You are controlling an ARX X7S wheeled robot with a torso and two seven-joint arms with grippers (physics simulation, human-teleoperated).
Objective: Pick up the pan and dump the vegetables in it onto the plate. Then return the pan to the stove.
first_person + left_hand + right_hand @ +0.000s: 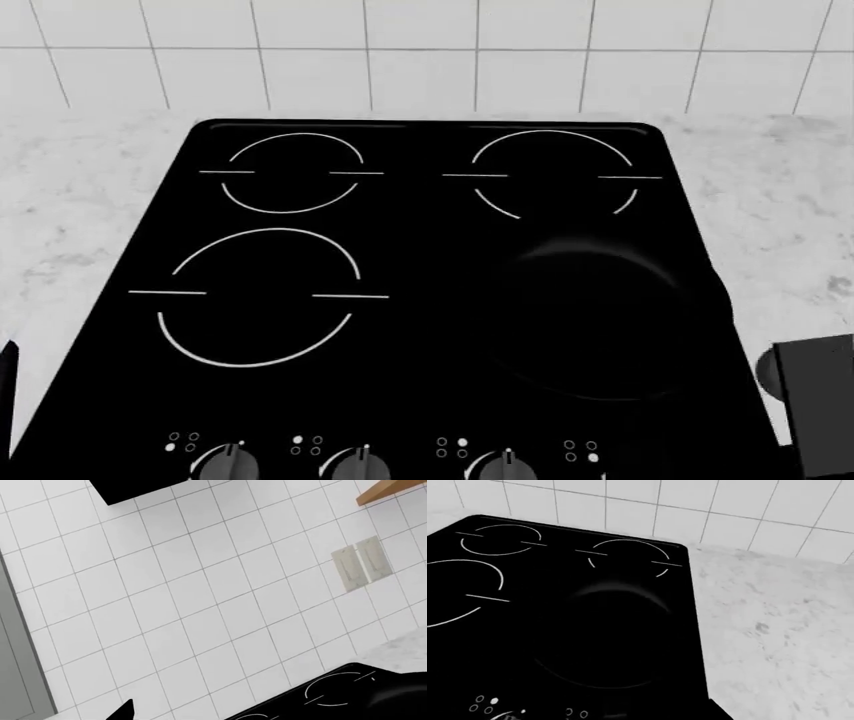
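- Broadly, you had the stove [400,330] filling the head view: a black glass cooktop set into a pale marble counter [80,200], white tiled wall [400,50] behind, grey knobs [358,462] along its near edge.
- Your pan [594,315] sat on the front right burner, black on black, so only its rim showed. Its handle could not be made out.
- Inside the pan you could see no vegetables in either the head view or the right wrist view; it looked empty, though the dark render hid much.
- No plate appeared in any view, so you could not confirm where the vegetables lay.
- Judging by that, the dump seemed done and the pan returned, leaving little or nothing.
- Your right arm [814,400] showed only as a dark block at the frame's edge; whether either gripper's fingers were wide or narrow could not be told.
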